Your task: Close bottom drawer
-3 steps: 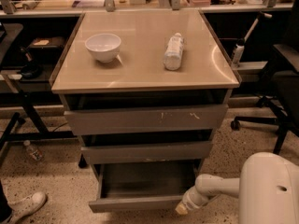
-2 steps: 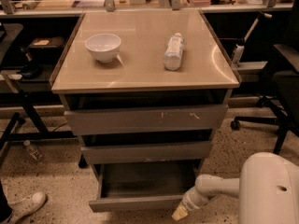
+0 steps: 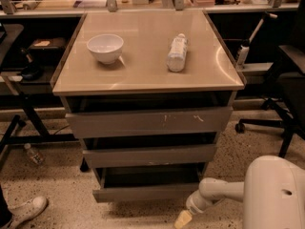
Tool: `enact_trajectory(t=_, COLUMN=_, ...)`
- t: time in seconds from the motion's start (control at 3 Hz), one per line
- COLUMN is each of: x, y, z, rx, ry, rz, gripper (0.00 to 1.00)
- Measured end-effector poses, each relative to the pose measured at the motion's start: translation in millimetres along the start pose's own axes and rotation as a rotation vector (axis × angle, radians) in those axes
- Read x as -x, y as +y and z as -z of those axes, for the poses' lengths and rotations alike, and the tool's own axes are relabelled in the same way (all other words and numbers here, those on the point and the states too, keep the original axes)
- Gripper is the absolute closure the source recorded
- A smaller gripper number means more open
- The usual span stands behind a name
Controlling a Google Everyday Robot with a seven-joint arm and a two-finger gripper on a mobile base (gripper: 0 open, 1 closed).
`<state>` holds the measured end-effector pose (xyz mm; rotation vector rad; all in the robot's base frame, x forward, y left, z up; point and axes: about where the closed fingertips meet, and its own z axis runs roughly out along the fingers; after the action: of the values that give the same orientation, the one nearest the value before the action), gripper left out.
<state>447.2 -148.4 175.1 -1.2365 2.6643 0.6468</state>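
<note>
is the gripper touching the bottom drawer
Apart. The camera view shows speckled floor between the gripper and the bottom drawer, near its right corner.

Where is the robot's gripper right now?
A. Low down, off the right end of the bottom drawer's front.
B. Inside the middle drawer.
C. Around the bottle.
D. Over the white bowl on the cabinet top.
A: the gripper hangs low, just off the right end of the front of the open bottom drawer.
</note>
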Motion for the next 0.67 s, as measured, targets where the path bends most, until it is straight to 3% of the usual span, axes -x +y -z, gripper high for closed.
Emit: enact_trajectory(t=0.67, x=0.0, y=0.0, z=0.0, rx=0.000, ry=0.000, rz=0.000, gripper=0.43)
